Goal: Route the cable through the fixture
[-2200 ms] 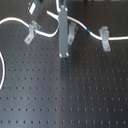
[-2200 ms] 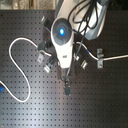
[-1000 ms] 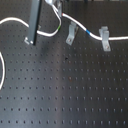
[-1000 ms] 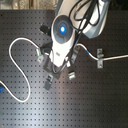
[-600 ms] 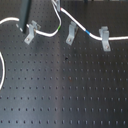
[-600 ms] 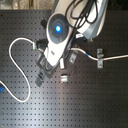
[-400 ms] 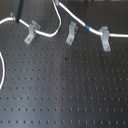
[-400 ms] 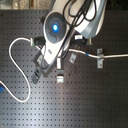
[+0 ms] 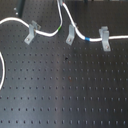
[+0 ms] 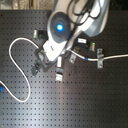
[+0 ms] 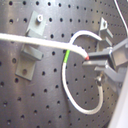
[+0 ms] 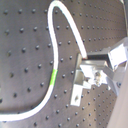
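In the second exterior view the arm reaches down over the table, its hand (image 10: 48,64) closed on the cable (image 10: 20,75).

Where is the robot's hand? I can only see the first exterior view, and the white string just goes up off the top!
Observer: It's out of your picture. In the first wrist view the gripper pinches the cable just past its green band.
Operator: Is the string really long?
Observer: Yes. In the second exterior view it swings out in one big loop across the board on the second exterior view's left.
Operator: What does the robot look like?
Observer: In the second exterior view the arm is white, with a glowing blue light on it.
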